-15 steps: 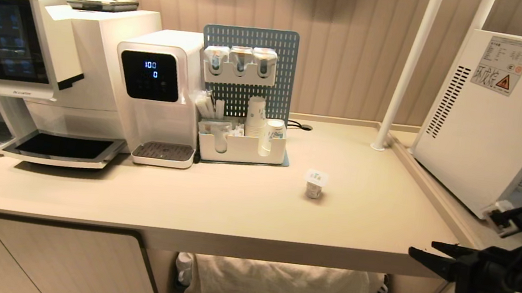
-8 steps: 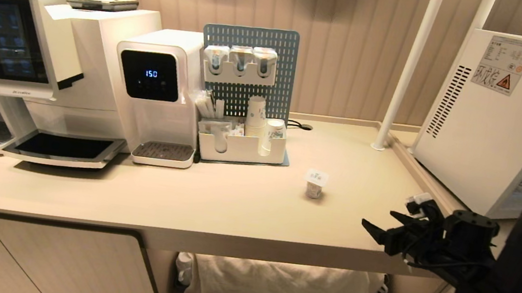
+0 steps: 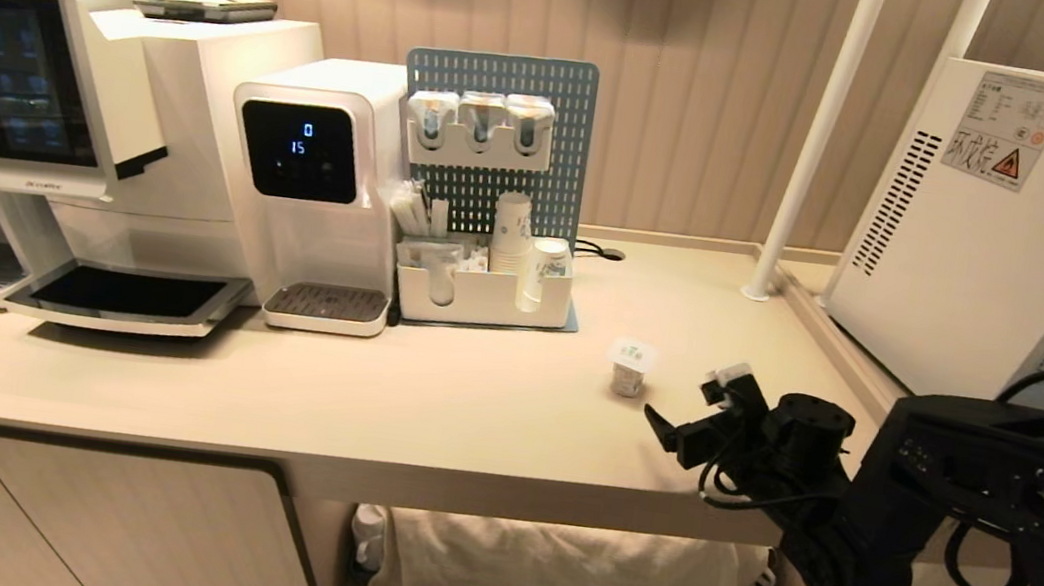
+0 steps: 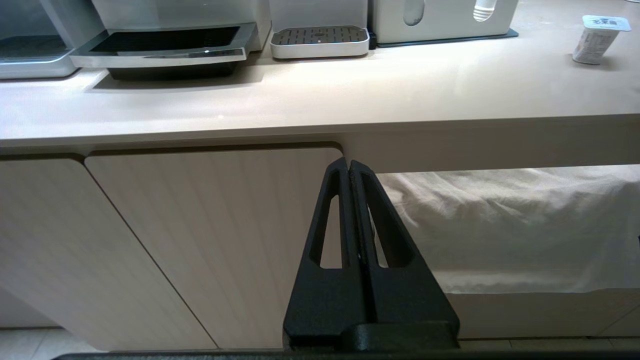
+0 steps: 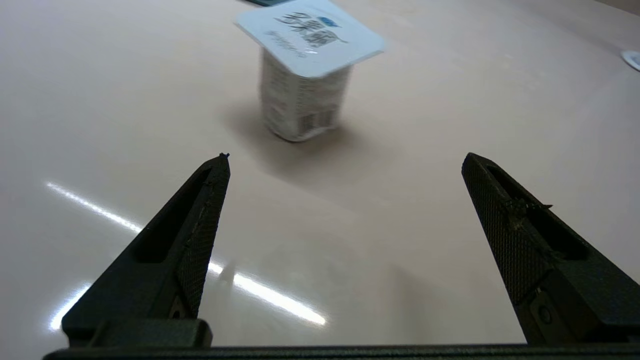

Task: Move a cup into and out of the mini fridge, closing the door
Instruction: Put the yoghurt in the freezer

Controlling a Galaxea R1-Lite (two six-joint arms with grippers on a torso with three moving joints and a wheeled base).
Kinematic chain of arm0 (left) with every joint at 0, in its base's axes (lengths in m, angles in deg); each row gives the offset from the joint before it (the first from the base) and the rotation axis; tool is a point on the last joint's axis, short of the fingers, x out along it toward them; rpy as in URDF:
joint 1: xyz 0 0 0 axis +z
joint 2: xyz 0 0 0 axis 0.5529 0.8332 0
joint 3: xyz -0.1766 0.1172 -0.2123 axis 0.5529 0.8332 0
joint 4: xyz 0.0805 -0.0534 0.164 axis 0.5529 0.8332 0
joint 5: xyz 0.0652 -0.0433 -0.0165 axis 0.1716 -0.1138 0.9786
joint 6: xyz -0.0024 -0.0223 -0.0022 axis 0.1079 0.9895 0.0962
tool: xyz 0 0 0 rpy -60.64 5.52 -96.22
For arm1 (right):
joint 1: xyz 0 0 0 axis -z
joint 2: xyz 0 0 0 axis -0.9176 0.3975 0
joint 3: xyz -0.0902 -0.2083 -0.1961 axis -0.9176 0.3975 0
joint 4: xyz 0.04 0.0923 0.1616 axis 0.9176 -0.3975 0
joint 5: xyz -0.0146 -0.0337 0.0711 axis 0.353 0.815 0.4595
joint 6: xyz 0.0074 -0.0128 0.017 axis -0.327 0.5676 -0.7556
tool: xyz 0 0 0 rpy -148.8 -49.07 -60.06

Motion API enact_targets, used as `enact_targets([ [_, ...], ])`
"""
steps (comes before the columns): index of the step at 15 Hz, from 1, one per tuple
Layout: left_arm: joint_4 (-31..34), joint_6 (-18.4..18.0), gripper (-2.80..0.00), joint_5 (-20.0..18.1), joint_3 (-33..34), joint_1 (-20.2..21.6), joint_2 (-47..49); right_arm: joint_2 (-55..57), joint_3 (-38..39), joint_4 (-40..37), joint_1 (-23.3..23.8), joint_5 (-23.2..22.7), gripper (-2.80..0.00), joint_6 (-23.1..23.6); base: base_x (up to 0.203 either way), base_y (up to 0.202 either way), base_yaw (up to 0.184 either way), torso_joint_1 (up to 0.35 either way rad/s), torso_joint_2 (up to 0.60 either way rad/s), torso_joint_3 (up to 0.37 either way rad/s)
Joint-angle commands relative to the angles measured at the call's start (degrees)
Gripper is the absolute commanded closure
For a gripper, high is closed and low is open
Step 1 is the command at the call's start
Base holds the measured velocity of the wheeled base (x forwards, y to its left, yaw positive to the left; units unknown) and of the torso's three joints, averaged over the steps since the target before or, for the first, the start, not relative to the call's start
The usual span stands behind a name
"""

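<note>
The cup point(image 3: 630, 368), small and white with a square printed lid, stands upright on the beige counter point(image 3: 467, 407). My right gripper point(image 3: 680, 410) hovers low over the counter just right of the cup, open and empty. In the right wrist view the cup point(image 5: 305, 95) stands a short way ahead of the wide-spread gripper point(image 5: 345, 157), slightly off centre. The mini fridge point(image 3: 984, 233) stands at the far right, its vented side facing me; its door is out of view. My left gripper point(image 4: 348, 162) is shut and empty, parked below the counter edge before a cabinet door.
A coffee machine point(image 3: 50, 120), a water dispenser point(image 3: 319, 186) and a white organiser with paper cups point(image 3: 484, 278) line the back left. A white pole point(image 3: 809, 139) and a raised ledge point(image 3: 838, 345) separate the counter from the fridge. White cloth point(image 3: 565, 581) hangs under the counter.
My right arm has swung down from the right and leftward over the counter, ending close to the cup. Its jaws have opened wider. The cup and left arm have not moved.
</note>
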Motion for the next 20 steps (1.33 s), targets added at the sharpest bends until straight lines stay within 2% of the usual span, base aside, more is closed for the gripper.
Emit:
enact_targets([
  [1, 0.04, 0.05, 0.0, 0.12, 0.09, 0.02, 0.09, 2.57, -2.76, 0.48, -1.12, 1.38, -2.8, 0.68, 0.0, 0.0, 0.0, 0.0, 0.0, 0.0],
  [3, 0.04, -0.3, 0.0, -0.14, 0.09, 0.02, 0.09, 4.34, -6.7, -0.13, -1.53, 3.52, -2.8, 1.43, 0.0, 0.0, 0.0, 0.0, 0.0, 0.0],
  [12, 0.13, 0.13, 0.0, -0.06, 0.09, 0.02, 0.09, 8.93, -23.97, -12.2, -3.3, 9.06, -2.8, 2.23, 0.0, 0.0, 0.0, 0.0, 0.0, 0.0],
  [18, 0.13, 0.13, 0.0, -0.05, 0.0, 0.02, 0.18, 9.81, -25.65, -12.61, -4.11, 11.61, -2.8, 2.68, 0.0, 0.0, 0.0, 0.0, 0.0, 0.0],
  [20, 0.21, 0.13, 0.0, 0.06, 0.0, 0.02, 0.18, 11.79, -28.88, -11.75, -5.09, 14.31, -2.8, 3.88, 0.0, 0.0, 0.0, 0.0, 0.0, 0.0],
])
